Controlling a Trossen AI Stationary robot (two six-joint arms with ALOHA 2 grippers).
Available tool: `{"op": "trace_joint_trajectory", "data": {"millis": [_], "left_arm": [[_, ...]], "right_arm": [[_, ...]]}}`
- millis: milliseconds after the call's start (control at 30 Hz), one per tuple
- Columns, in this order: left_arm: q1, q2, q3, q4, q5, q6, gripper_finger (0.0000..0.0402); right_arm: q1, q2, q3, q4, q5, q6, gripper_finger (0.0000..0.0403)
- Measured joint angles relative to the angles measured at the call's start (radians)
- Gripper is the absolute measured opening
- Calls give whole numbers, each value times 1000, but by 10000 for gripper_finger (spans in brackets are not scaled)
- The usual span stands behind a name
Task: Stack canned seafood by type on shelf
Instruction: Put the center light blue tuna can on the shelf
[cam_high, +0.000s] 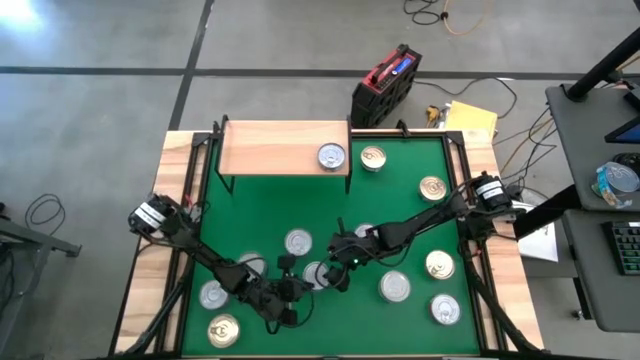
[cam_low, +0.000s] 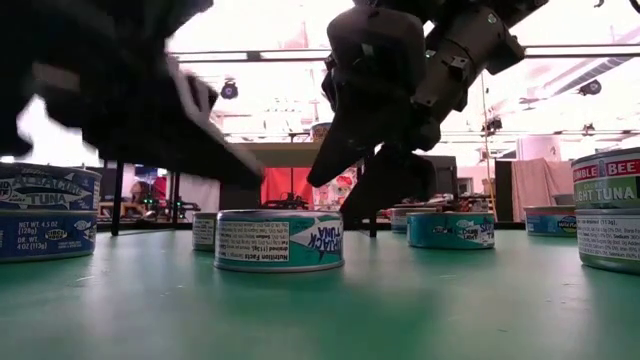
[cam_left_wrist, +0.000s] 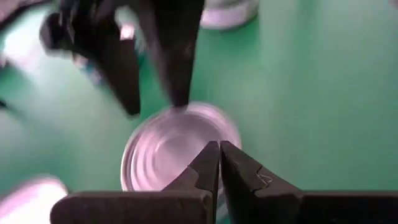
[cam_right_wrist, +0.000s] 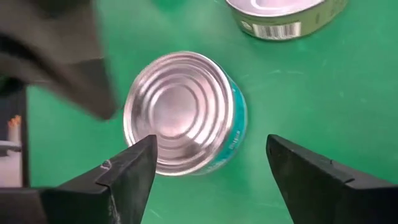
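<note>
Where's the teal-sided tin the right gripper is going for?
In the high view the teal tin sits near the mat's middle front, under the open right gripper, with the shut left gripper just beside it.

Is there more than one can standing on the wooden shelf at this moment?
No, in the high view the shelf carries only one silver-topped can, near its right end; the other cans lie on the green mat.

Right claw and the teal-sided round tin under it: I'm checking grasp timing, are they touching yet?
Apart. The right wrist view shows the open right claw with green mat visible between one finger and the teal-sided round silver-topped tin.
</note>
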Motion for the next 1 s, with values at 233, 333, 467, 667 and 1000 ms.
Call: {"op": "trace_joint_trajectory", "data": {"millis": [233, 333, 467, 667, 1000], "left_arm": [[1, -3, 128, -344, 47, -41, 0], [12, 1, 140, -423, 112, -62, 0], [23, 3, 120, -409, 125, -83, 0], [24, 6, 102, -394, 122, -106, 0], [28, -9, 127, -354, 47, -2, 0]], "right_arm": [[0, -1, 19, -35, 5, -27, 273], [0, -1, 23, -35, 6, -36, 265], [-2, -1, 32, -32, 7, -41, 255], [-13, -2, 25, -35, 6, -22, 248], [-24, -2, 14, -36, 5, -22, 284]]}}
